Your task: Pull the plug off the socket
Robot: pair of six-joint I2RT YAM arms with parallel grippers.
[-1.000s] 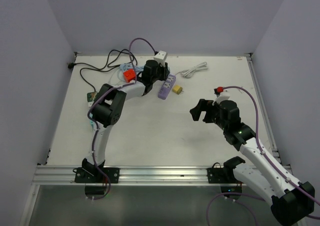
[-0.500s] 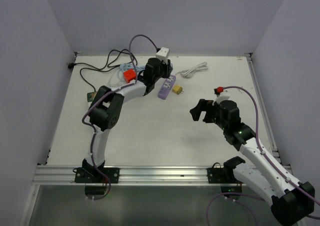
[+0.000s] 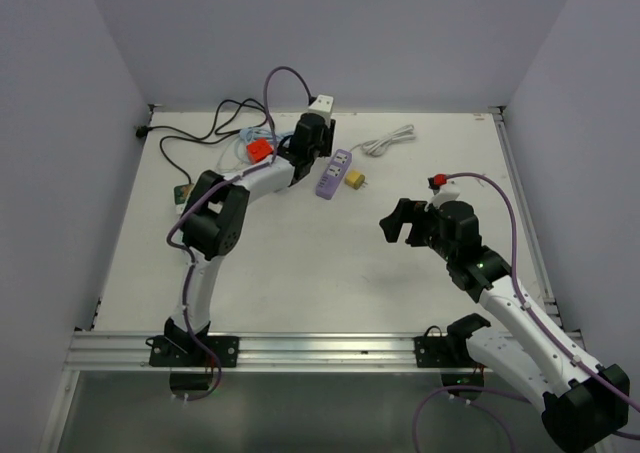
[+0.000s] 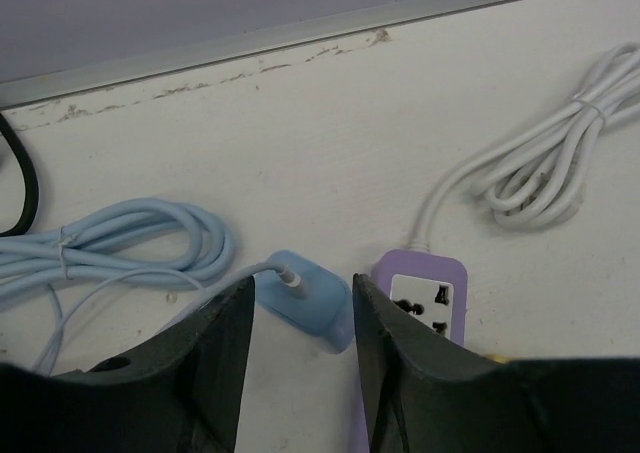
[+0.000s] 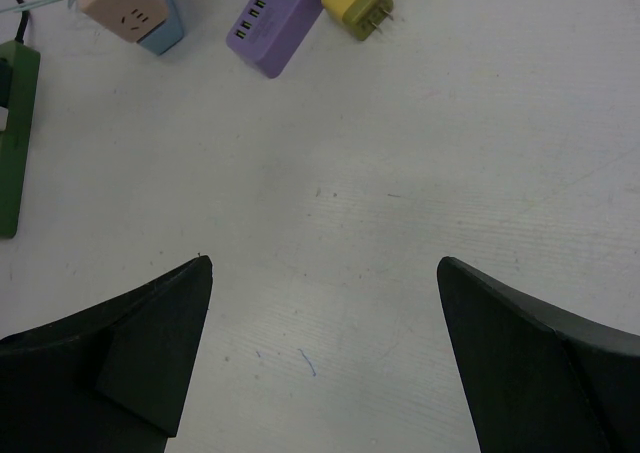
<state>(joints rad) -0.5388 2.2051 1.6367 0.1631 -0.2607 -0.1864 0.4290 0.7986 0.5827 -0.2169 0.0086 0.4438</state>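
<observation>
A light blue plug (image 4: 318, 308) on a light blue cord sits on the table beyond my left gripper's (image 4: 302, 283) fingers, just left of the purple power strip (image 4: 420, 285) and apart from it. The fingers are part open and opening, above the table and clear of the plug. In the top view the left gripper (image 3: 312, 138) is at the strip's (image 3: 335, 173) far end and hides the plug. My right gripper (image 3: 392, 223) is open and empty over bare table, well right of the strip (image 5: 275, 18); its wide gap also shows in its own wrist view (image 5: 325, 263).
A yellow plug (image 3: 354, 179) lies right of the strip. A coiled white cord (image 3: 388, 141) runs from the strip's far end. An orange cube socket (image 3: 259, 150), coiled blue cord (image 4: 120, 243), black cables (image 3: 190, 138) and a green board (image 3: 180, 193) lie at back left.
My left gripper has drawn back toward the rear wall and a little up. The right arm has not moved.
</observation>
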